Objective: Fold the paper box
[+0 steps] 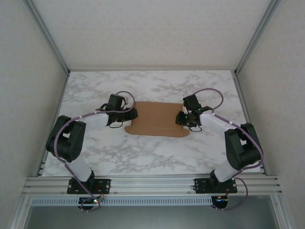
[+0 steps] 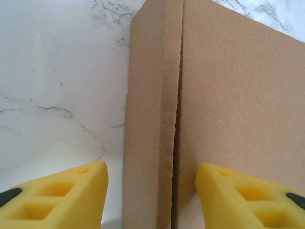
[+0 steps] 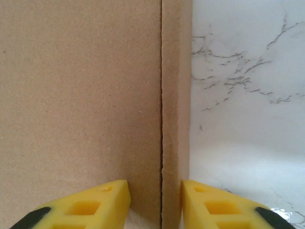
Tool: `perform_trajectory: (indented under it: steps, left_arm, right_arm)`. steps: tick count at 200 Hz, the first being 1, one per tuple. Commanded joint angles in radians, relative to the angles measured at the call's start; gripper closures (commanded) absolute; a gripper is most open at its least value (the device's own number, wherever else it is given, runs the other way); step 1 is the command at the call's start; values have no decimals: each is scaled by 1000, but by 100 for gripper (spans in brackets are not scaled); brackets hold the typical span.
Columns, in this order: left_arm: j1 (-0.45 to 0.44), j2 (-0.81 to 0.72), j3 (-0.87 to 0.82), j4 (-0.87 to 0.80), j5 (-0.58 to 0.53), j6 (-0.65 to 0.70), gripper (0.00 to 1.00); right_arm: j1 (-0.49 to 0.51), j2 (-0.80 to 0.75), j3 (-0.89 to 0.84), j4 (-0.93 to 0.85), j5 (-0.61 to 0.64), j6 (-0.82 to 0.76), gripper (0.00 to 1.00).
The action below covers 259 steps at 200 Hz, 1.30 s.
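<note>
Standing raised with its lid down in the middle of the marble table [image 1: 157, 86], the paper box [image 1: 157, 119] looks to be at a late stage. The side walls stand upright and the lid is over, so I judge that little of the folding is left: tucking in the near flap with its tabs.

The left gripper [image 1: 131, 114] is at the box's left edge and the right gripper [image 1: 181, 119] at its right edge. In the left wrist view the left gripper [image 2: 151, 191] has its yellow fingers [image 2: 71, 191] well apart, astride the narrow left side strip [image 2: 147, 119] with a gap on either side. In the right wrist view the right gripper [image 3: 155, 191] sits narrowly around the right side strip [image 3: 176, 95]; I cannot tell whether it pinches it.

The cardboard is plain brown, matte and faintly grainy, with straight creases and rounded tabs at its near edge. The table is glossy white with grey veins.
</note>
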Motion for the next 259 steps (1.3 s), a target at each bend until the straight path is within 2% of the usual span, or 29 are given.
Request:
perform_trajectory:
  steps: [1, 25, 36, 53, 65, 87, 91, 112, 130, 165, 218, 259]
  left_arm:
    - [-16, 28, -87, -123, 10, -7, 51]
    - [1, -25, -128, -86, -21, -2, 55]
    - [19, -39, -139, -70, -14, 5, 57]
    - [47, -36, -133, -74, 17, 32, 61]
    - [69, -29, -130, -81, 27, 45, 64]
    - [111, -22, -141, -75, 67, 39, 70]
    - [119, -23, -144, -71, 75, 38, 71]
    - [149, -32, -159, -62, 118, 42, 79]
    - [163, -38, -170, -64, 135, 54, 84]
    - [192, -45, -190, -55, 157, 57, 93]
    - [200, -57, -210, -63, 142, 77, 97]
    - [212, -66, -226, -53, 126, 85, 99]
  right_arm:
    - [17, 61, -62, -2, -96, 12, 67]
    - [21, 10, -89, 52, -250, 37, 67]
    - [22, -29, -109, 73, -279, 57, 65]
    - [21, -111, -128, 79, -274, 75, 57]
    - [19, -165, -131, 62, -231, 77, 48]
    - [-4, -226, -123, 18, -155, 74, 40]
    - [-13, -235, -123, 20, -149, 75, 36]
    - [-65, -256, -149, 69, -176, 104, 23]
    - [-89, -225, -139, 114, -225, 124, 17]
    - [-106, -128, -132, 204, -279, 167, 11]
    - [-130, 56, -97, 364, -457, 206, 9]
    - [-131, 189, -46, 476, -665, 230, 10]
